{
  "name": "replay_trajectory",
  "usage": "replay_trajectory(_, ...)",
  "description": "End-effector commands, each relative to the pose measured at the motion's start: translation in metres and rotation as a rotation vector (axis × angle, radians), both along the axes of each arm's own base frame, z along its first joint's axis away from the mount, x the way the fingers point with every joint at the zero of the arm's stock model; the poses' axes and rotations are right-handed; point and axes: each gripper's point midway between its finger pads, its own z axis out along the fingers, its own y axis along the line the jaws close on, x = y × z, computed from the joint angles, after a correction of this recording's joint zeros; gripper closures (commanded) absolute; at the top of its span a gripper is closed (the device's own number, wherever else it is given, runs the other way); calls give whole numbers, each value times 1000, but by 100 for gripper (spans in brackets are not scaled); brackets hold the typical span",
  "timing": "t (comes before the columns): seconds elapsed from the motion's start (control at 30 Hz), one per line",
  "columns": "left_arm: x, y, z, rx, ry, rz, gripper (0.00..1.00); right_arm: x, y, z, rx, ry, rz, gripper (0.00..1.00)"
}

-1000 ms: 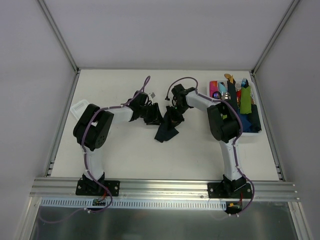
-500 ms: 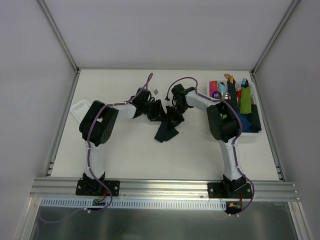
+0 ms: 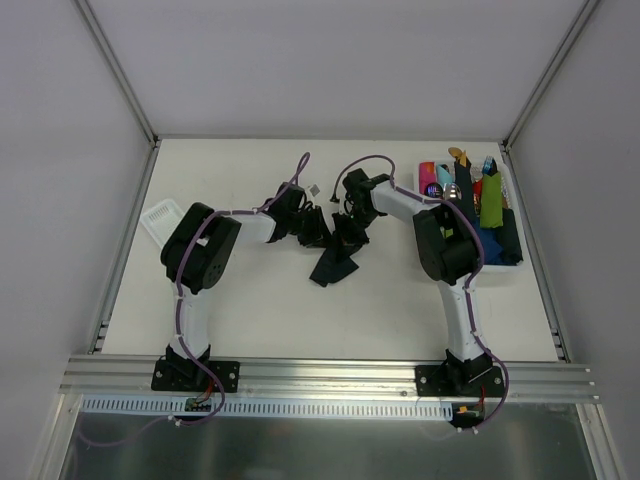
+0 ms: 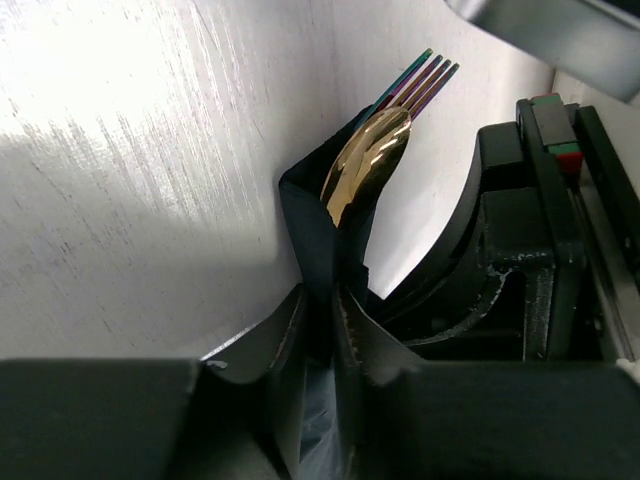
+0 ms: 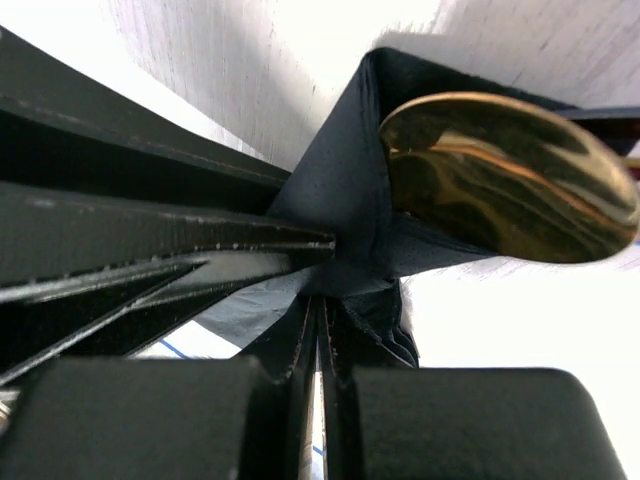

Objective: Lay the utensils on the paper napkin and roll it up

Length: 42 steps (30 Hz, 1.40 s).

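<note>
Right of the white tray point(image 3: 505, 275), the left gripper point(image 4: 322, 305) and right gripper point(image 5: 318, 310) both pinch the paper napkin point(image 3: 335, 262) narrowly, probably so that the wrapped spoon point(image 4: 365, 165) and fork point(image 4: 425, 80) do not slip out.

Shows the spoon point(image 5: 510, 175) at upper right, its gold bowl tilted and mirror-bright. Wrapped round the bowl's left edge and beneath it: the dark paper napkin point(image 5: 340, 190). Below-left of the bowl, pinched in the right gripper point(image 5: 318, 320), a napkin fold, jaws pressed together. Left of the bowl, touching the napkin, a black wedge-shaped part point(image 5: 150, 240). Above the bowl, white table point(image 5: 250, 60).
</note>
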Motion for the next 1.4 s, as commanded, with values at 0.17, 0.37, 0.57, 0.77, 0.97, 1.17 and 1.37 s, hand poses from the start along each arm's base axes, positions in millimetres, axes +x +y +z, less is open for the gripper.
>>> replay_trajectory(0.17, -36, 22, -47, 150, 138, 27, 100, 1, -18, -15, -67, 2, 24, 100)
replay_trajectory(0.37, -36, 33, -41, 74, 151, 76, 100, 18, -21, 16, 42, -79, 7, 87)
replay_trajectory(0.57, -30, 38, -28, -6, 97, 99, 100, 35, -33, 43, 114, -157, -22, 74)
replay_trajectory(0.77, -28, 34, -14, -54, 56, 99, 100, 33, -24, 49, 188, -151, -6, 57)
replay_trajectory(0.97, -26, 30, 3, -102, 18, 90, 100, 32, -13, 55, 271, -134, -27, 38)
replay_trajectory(1.17, -28, 25, 22, -171, -7, 83, 100, 28, -3, 51, 333, -100, -27, 35)
replay_trajectory(1.37, -27, 22, 43, -216, -41, 68, 100, 23, 1, 50, 381, -85, -16, 33)
